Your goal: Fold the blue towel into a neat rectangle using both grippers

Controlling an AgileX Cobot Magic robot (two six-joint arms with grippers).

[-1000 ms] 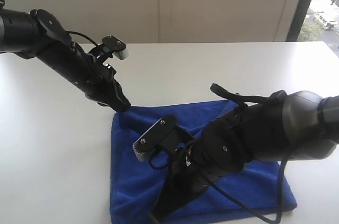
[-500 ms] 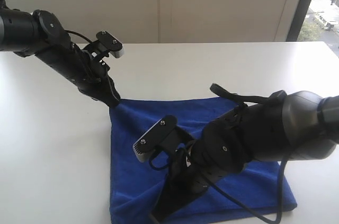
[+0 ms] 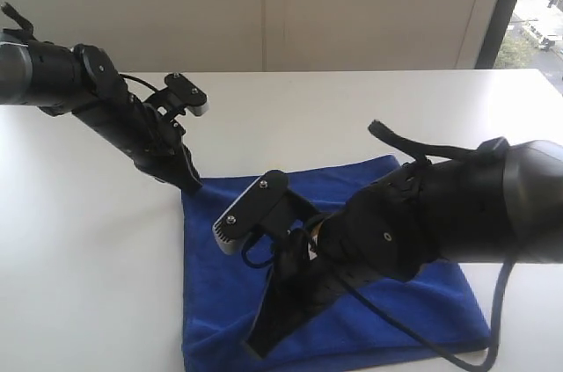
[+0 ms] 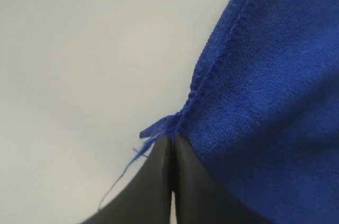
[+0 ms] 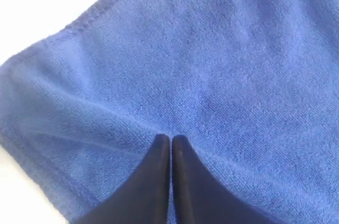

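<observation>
Blue towel [image 3: 211, 275], mid-fold.
L end effector [image 4: 172, 144] shut, prob. nipping corner at tip; R end effector [image 5: 170, 142] shut, tips just above cloth; align edges.

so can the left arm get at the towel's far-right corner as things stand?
Probably not: its jaws are shut on the far-left corner of the blue towel, and the right arm crowds the far-right one.

No text, label, brand, number or sign can be read in any view. The blue towel [image 3: 211, 293] is plain. The left arm casing [image 3: 53, 73] and the right arm casing [image 3: 457, 214] show only bare black surfaces (detail there is too blurred to resolve any lettering).
</observation>
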